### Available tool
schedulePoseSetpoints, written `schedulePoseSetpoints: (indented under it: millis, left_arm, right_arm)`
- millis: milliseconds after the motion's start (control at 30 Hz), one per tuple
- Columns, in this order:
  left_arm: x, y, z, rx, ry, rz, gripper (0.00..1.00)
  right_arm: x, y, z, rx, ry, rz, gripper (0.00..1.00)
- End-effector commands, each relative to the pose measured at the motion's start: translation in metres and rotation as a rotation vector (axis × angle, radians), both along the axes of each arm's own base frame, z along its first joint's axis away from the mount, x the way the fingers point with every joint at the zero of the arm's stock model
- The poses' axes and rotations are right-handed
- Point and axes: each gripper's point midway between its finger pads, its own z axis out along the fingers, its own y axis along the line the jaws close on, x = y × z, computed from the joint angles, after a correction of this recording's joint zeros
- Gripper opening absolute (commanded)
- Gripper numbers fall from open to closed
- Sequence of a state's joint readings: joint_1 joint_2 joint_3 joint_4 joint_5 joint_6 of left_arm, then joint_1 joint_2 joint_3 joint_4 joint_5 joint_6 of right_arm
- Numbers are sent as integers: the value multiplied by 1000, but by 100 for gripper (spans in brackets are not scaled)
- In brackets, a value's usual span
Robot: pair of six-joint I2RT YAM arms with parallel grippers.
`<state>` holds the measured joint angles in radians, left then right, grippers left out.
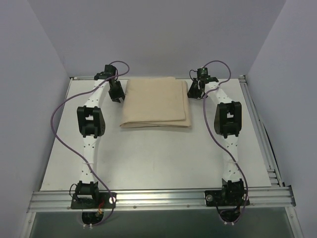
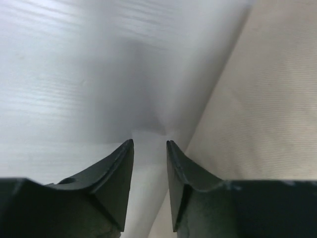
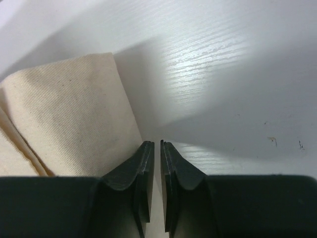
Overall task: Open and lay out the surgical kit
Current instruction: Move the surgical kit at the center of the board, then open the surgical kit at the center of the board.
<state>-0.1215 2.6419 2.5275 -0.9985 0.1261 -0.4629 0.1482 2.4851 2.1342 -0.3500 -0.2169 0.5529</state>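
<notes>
Bench (image 1: 148, 163): white and flat, and it carried the whole kit in its far half.
Cloth wrap (image 1: 156, 101): beige, still folded to a flat rectangle, lying at the far centre of the bench between the two arms. No flap was turned back, so the opening had not begun. No tray and no instruments were visible; whether they were inside could not be told.
Left gripper (image 1: 117, 94): it was beside the left edge of the cloth wrap, near its far corner. The fingers were released with a clear gap, and bare bench and a strip of the cloth's edge showed between them. The cloth was mostly to their right side and not held.
Right gripper (image 1: 194, 89): it was at the far right corner of the cloth wrap. The fingers were clenched to a thin slit with nothing between them. The cloth corner lay just to their left.
Risk, layers: the folded edge showed several layers. A pinch that took all of them would probably drag the whole bundle and not open one flap.
Risk, right side: with fingers so close together, the right gripper would likely push the corner away unless it opened first.
Risk, contents: an uneven pull from the two sides could tip whatever was wrapped inside.
</notes>
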Motion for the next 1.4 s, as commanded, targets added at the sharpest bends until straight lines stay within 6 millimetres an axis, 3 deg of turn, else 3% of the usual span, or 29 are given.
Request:
schedulePoseSetpoints:
  millis: [0, 33, 67, 100, 133, 167, 200, 233, 267, 300, 367, 400, 433, 467, 500, 533, 567, 600, 667, 733, 767, 800, 900, 1000, 1167, 1367]
  left_arm:
    - [1, 8, 76, 92, -119, 52, 43]
    - [-2, 19, 84, 142, -128, 77, 52]
    - [-5, 34, 94, 213, -139, 111, 55]
    - [-11, 40, 117, 247, -171, 120, 57]
    - [-16, 44, 121, 278, -170, 120, 59]
    - [-20, 46, 146, 288, -218, 117, 61]
    - [-24, 45, 155, 304, -239, 96, 61]
    - [-27, 42, 149, 313, -240, 73, 61]
    - [-35, 29, 177, 302, -309, 36, 62]
    - [-33, 18, 189, 301, -367, -8, 62]
    - [-52, -12, 188, 292, -373, -83, 62]
    - [-62, -23, 207, 282, -416, -119, 62]
    - [-61, -42, 217, 253, -479, -169, 62]
    - [-68, -59, 221, 245, -507, -220, 62]
    - [-82, -87, 226, 240, -532, -312, 62]
    - [-87, -109, 230, 205, -561, -376, 62]
    - [-93, -125, 231, 185, -573, -424, 62]
    - [-102, -154, 232, 163, -595, -512, 62]
    - [-117, -189, 232, 127, -614, -620, 61]
    - [-135, -231, 227, 135, -644, -744, 60]
    - [-139, -241, 224, 141, -647, -768, 60]
    - [-141, -253, 216, 147, -647, -789, 59]
    - [-161, -287, 211, 112, -646, -842, 58]
    - [-180, -314, 200, 73, -663, -911, 58]
    - [-192, -333, 151, 176, -579, -890, 59]
    - [-191, -325, 132, 303, -580, -827, 57]
  right_arm:
    - [2, 16, 42, 42, -51, 30, 14]
    - [-2, 6, 43, 20, -30, 10, 22]
    - [-4, 0, 46, 10, -23, -5, 26]
    - [-6, -12, 55, 0, -24, -25, 30]
    - [-14, -21, 56, -13, 4, -37, 36]
    - [-18, -27, 59, -29, 14, -44, 37]
    - [-24, -33, 69, -35, 12, -45, 41]
    - [-33, -36, 71, -42, 30, -33, 43]
    - [-39, -42, 73, -60, 38, -26, 43]
    - [-53, -48, 78, -69, 57, -31, 43]
    - [-69, -61, 79, -68, 78, -53, 44]
    - [-78, -65, 97, -52, 55, -69, 44]
    - [-97, -74, 80, -44, 108, -87, 44]
    - [-107, -77, 80, -29, 118, -91, 45]
    - [-117, -78, 96, -9, 92, -91, 45]
    - [-136, -75, 84, 26, 139, -76, 45]
    - [-146, -72, 85, 45, 152, -62, 45]
    - [-156, -68, 94, 64, 148, -40, 45]
    - [-182, -52, 94, 138, 206, 25, 44]
    - [-198, -46, 110, 172, 203, 55, 43]
    - [-206, -47, 110, 169, 207, 48, 42]
    - [-210, -49, 127, 159, 163, 37, 42]
    - [-230, -55, 144, 139, 143, -11, 43]
    - [-249, -56, 144, 132, 127, -21, 43]
    - [-266, -51, 136, 164, 127, -5, 43]
    - [-274, -72, 151, 108, 87, -55, 43]
